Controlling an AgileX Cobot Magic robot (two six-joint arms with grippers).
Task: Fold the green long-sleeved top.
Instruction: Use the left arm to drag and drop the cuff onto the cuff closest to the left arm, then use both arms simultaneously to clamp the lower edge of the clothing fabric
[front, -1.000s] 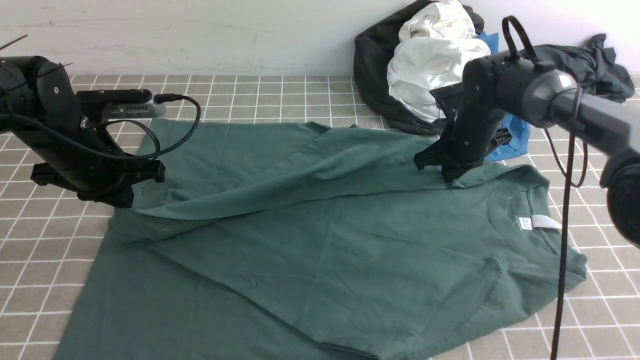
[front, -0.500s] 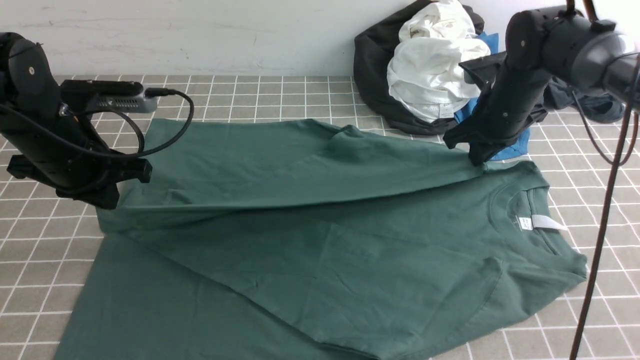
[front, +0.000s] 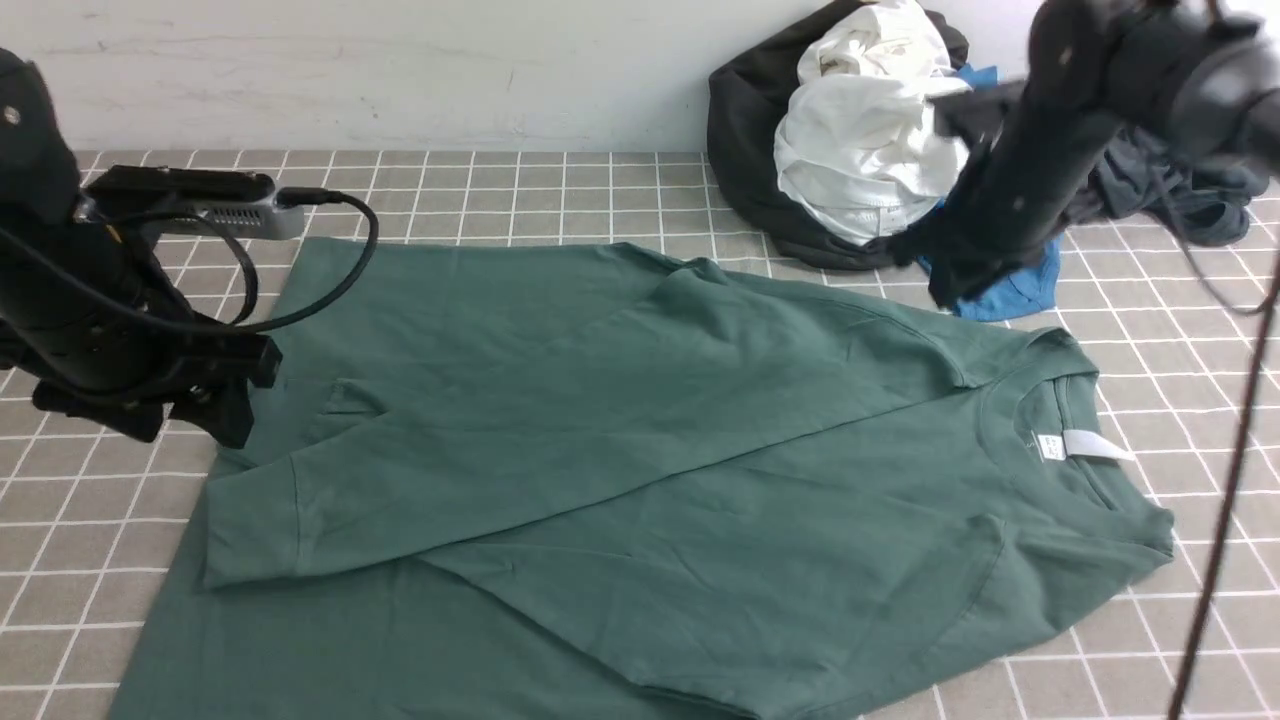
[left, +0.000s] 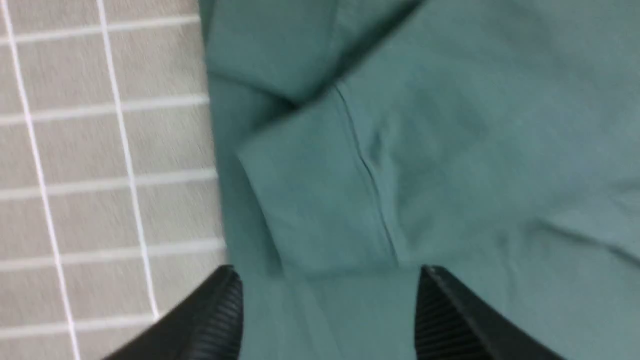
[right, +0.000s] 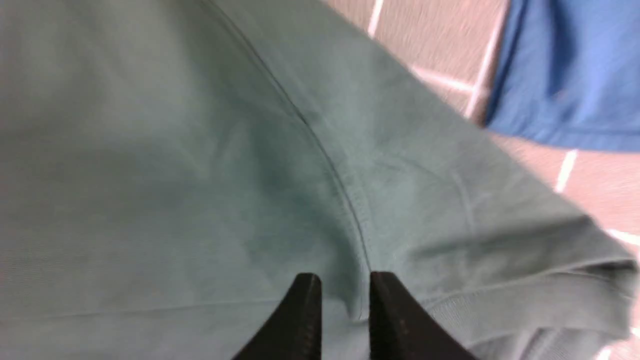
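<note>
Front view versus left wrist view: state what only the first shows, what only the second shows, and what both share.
Only the front view: the whole green long-sleeved top spread out, its white neck label, and the blue T-shirt and white garment in the pile behind. Only the left wrist view: a close-up of the cuff seam from above. Both: the open left gripper, the sleeve cuff lying on the top, and the grey tiled surface.

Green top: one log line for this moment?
top: spread out, sleeve folded over it | left gripper: open over cuff | right gripper: open over shoulder | held: nothing
</note>
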